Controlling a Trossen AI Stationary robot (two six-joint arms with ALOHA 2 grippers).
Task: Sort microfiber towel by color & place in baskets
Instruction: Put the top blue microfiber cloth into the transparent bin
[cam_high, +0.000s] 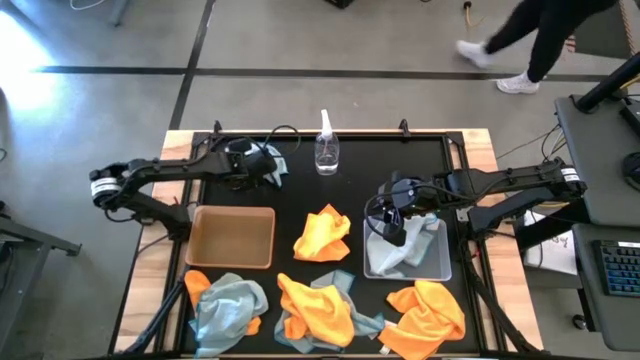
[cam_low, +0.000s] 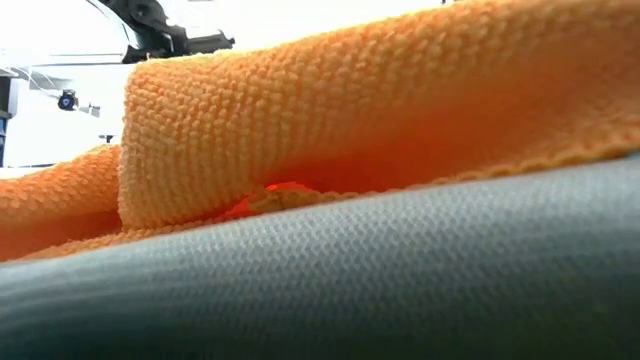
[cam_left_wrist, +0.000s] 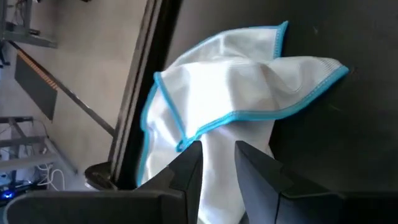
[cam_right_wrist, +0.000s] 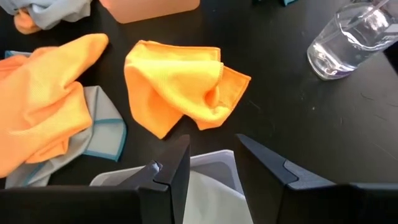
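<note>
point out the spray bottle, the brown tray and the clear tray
clear plastic spray bottle (cam_high: 326, 152), high view, on its round body
tan-brown cardboard-coloured tray (cam_high: 232, 237), high view, on its bare floor
translucent grey-clear plastic tray (cam_high: 441, 262), high view, on its right rim

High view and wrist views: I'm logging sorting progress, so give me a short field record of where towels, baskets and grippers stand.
left gripper: closed on a pale blue-grey towel at the table's far left
right gripper: open, above the clear basket
clear basket contents: pale blue-grey cloth
tan basket: no towel inside
orange towel: loose between the baskets
near edge: mixed orange and blue-grey towels unsorted
spray bottle: upright, far side
</note>
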